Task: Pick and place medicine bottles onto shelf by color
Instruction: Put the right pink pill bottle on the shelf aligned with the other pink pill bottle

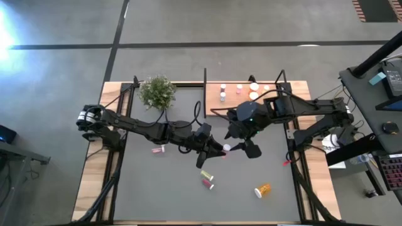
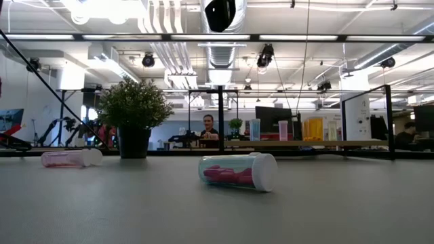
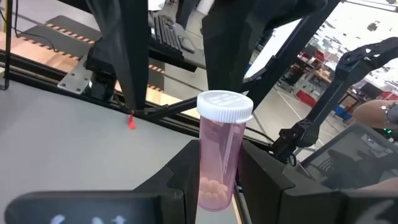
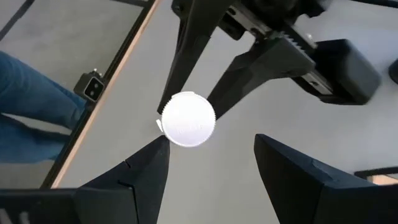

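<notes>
The left gripper (image 1: 217,149) sits above the table's (image 1: 251,201) centre, its fingers (image 3: 180,180) clamped on a pink bottle (image 3: 221,149) with a white cap. The right gripper (image 1: 242,147) faces it just beside the cap, fingers (image 4: 140,171) apart and holding nothing. Four more bottles lie on the table: one pink (image 1: 157,149) at left, one pink (image 1: 207,182) and one greenish near centre, one orange (image 1: 262,189) at near right. The shelf (image 1: 217,107) at far right carries several bottles.

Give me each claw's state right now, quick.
Left claw: shut on the pink clear plastic bottle with white cap.
Right claw: open, empty, facing that bottle's cap.
</notes>
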